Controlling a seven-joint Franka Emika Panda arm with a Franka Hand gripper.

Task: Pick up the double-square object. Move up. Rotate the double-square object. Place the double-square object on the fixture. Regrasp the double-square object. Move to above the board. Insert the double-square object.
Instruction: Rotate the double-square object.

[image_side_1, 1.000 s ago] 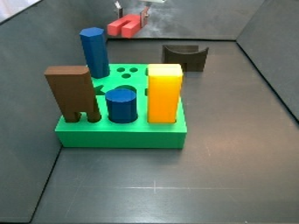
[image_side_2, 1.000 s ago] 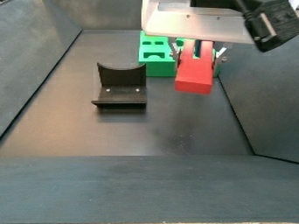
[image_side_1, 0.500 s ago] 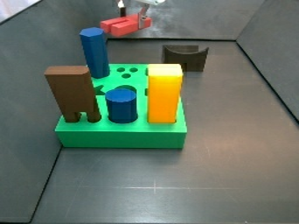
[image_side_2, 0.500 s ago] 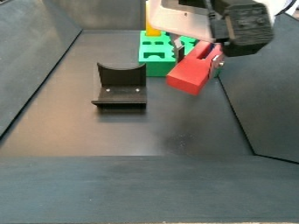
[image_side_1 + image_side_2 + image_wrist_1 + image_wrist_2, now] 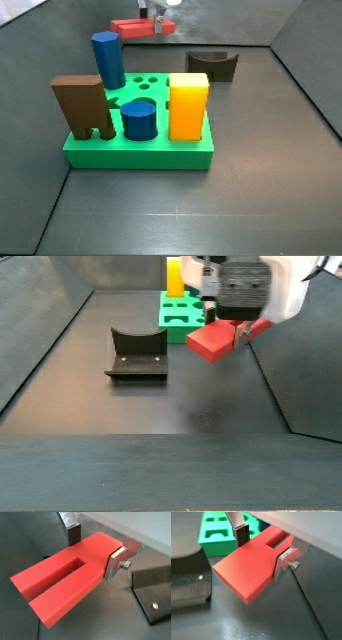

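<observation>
No brand, label or legible writing appears in any view. The gripper (image 5: 230, 328) sits at the upper centre-right of a side view and, in the other side picture (image 5: 156, 22), at the top centre of the frame, clear of the floor. Its jaws are closed on the red block (image 5: 214, 340), held aloft: both wrist views show one silver finger (image 5: 120, 561) pressed flat to one side of the block (image 5: 63, 576) and the dark pad of the opposite finger (image 5: 241, 535) against the far side, gripping it near one end. The block (image 5: 134, 27) lies roughly level in a side view, long axis running across the frame, its free end toward the left. In the side view at upper centre-right it appears foreshortened, a square end face turned toward the camera and slightly down. A wrist view shows a long rectangular groove along one face, open at the free end. The fixture (image 5: 136, 353) stands on the floor at centre left of a side view, well apart from the block; it also shows at upper right centre (image 5: 211, 65). The green board (image 5: 142, 145) occupies mid-frame, carrying a yellow block (image 5: 189, 105), a blue cylinder, a taller blue prism and a brown block (image 5: 83, 105).
</observation>
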